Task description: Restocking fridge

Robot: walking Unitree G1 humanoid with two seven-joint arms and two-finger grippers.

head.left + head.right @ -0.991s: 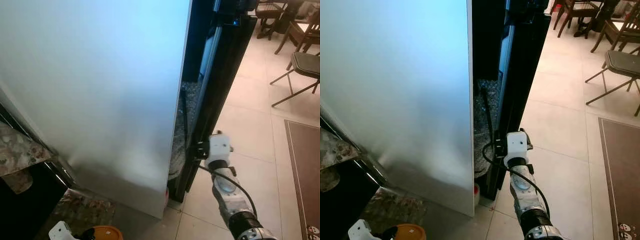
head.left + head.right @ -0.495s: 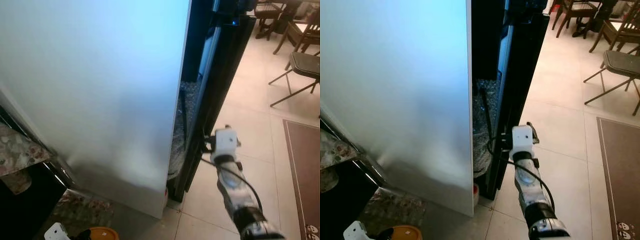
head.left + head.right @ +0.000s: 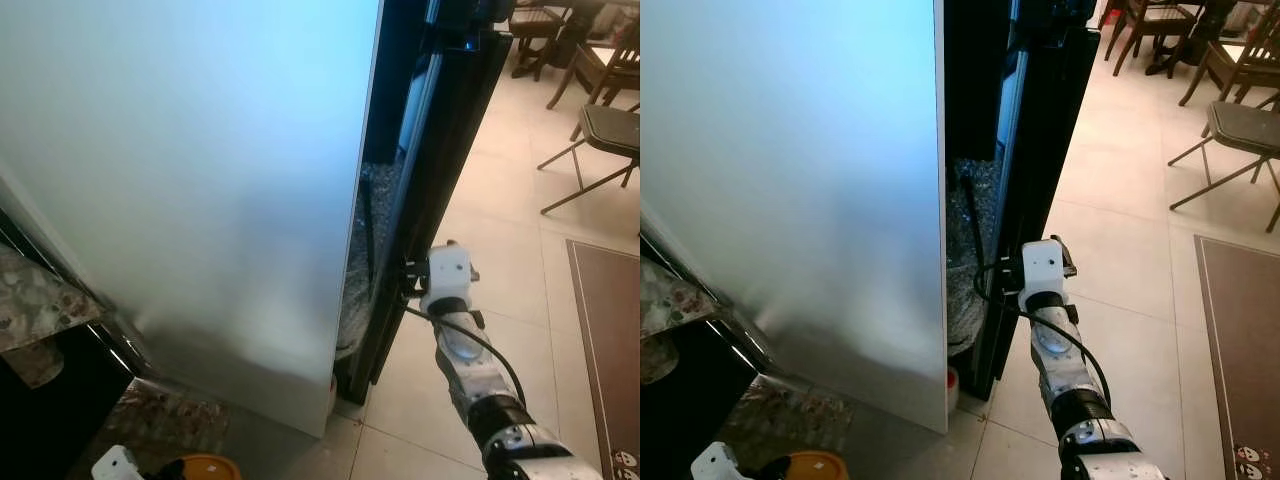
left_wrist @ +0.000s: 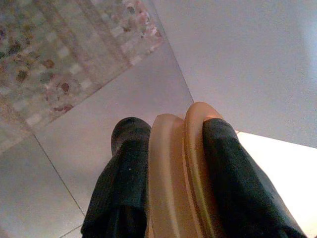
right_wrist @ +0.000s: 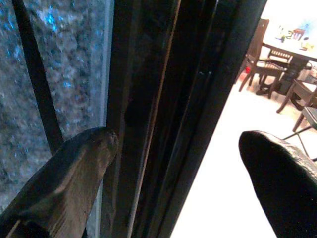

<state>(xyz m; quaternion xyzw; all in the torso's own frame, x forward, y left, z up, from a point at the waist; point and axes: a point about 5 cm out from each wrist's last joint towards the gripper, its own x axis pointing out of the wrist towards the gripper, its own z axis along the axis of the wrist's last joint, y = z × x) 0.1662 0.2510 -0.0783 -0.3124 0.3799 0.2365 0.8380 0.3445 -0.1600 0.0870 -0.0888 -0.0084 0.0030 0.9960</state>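
Orange lid [image 4: 178, 173] sits clamped in left end effector [image 4: 173, 163]; right end effector [image 5: 178, 148] gapes at fridge door [image 5: 163, 99].

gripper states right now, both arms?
Left gripper: shut on an orange container.
Right gripper: open, fingers either side of the black fridge door edge.

Soft bluish glare washes the tall pale fridge side panel [image 3: 200, 180]; the black door edge [image 3: 1025, 200] is deeply shadowed, the tiled floor [image 3: 500, 250] bright.
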